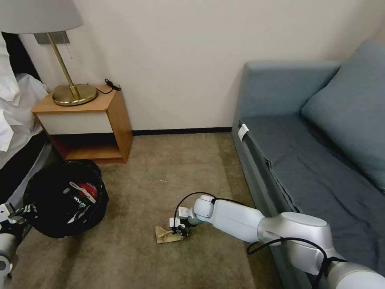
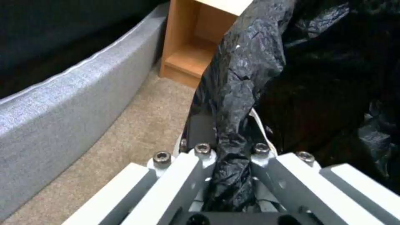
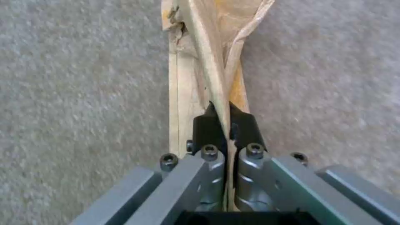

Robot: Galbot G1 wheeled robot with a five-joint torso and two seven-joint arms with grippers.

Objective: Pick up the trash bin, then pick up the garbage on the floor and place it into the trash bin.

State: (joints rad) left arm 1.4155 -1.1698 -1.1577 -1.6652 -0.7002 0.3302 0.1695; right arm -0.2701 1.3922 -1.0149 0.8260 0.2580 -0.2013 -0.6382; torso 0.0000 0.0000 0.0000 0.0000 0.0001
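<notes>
You see the trash bin (image 1: 66,198) only as black bag; its white wall stays hidden. At seven o'clock the left claw (image 1: 20,212) is partly cut by the frame edge. The crumpled brown paper (image 1: 167,235) is pinched between the right claw's (image 1: 181,230) fingertips.

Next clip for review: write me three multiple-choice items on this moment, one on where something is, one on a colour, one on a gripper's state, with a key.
1. Where does the brown paper lie?
A. on the carpet beside the sofa
B. on the nightstand
C. in the bin

2. What colour is the trash bin liner?
A. white
B. black
C. blue

3. What is the right gripper doing?
A. hanging open
B. shut on nothing
C. shut on the paper

Key: 1 A, it lies on carpet by the sofa base; 2 B, black bag covers the rim; 3 C, a paper fold sits between the fingers.
</notes>
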